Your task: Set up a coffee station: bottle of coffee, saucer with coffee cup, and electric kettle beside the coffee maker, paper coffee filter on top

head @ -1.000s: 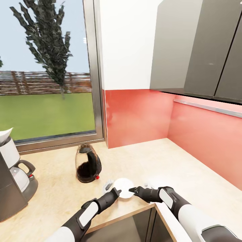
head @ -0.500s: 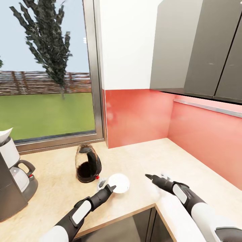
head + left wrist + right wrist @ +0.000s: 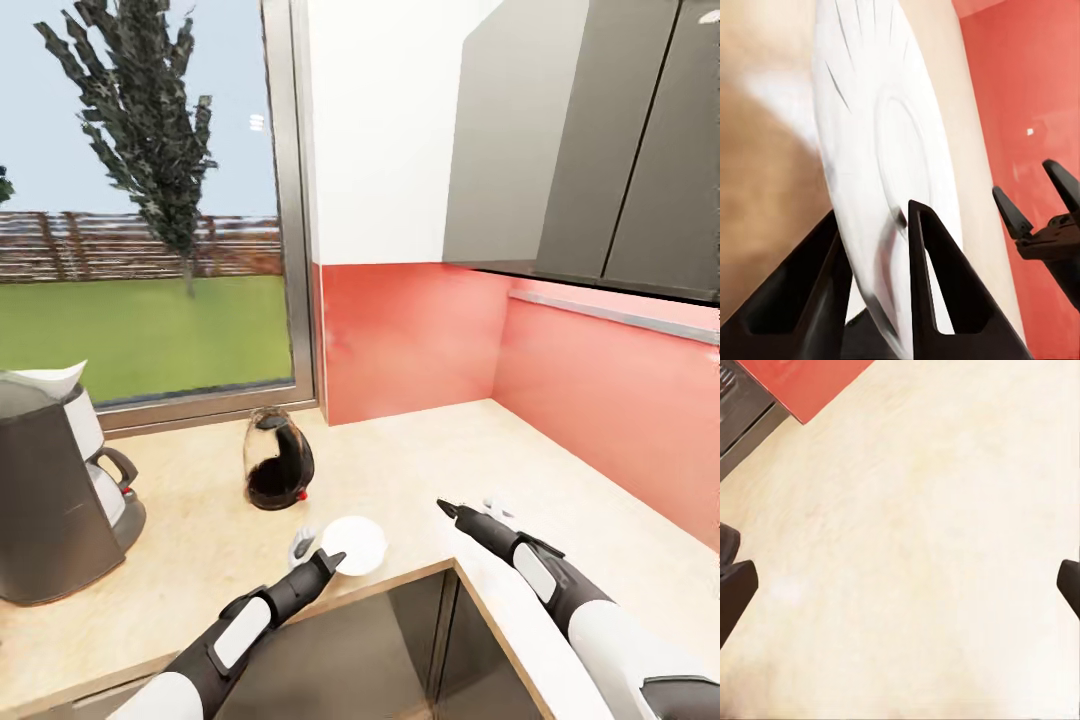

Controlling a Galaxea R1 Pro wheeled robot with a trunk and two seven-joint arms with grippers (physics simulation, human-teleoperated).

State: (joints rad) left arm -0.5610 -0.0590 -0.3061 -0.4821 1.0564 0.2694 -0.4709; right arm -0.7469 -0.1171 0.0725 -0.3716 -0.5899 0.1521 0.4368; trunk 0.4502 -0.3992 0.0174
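Left end effector (image 3: 322, 563) pinches the rim of the saucer (image 3: 352, 544), low centre of the head view, above the surface (image 3: 420, 470). Thin, stiff, smooth and breakable, it likely slips unless gripped squarely at the edge. Right end effector (image 3: 448, 510) hangs spread, empty.

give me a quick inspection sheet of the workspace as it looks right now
surface: kitchen countertop, light wood grain, L-shaped, running into a corner
job's things: coffee maker at the left with a white paper filter on top; electric kettle upright by the window; saucer near the counter's front edge, gripped at its rim; something small and white beside it, too hidden to name
clutter: nothing seen
grippers: left gripper shut on the saucer's rim; right gripper open, apart from the saucer, over bare countertop
cables: nothing seen
surroundings: red backsplash, grey wall cabinets, window onto lawn and a tree
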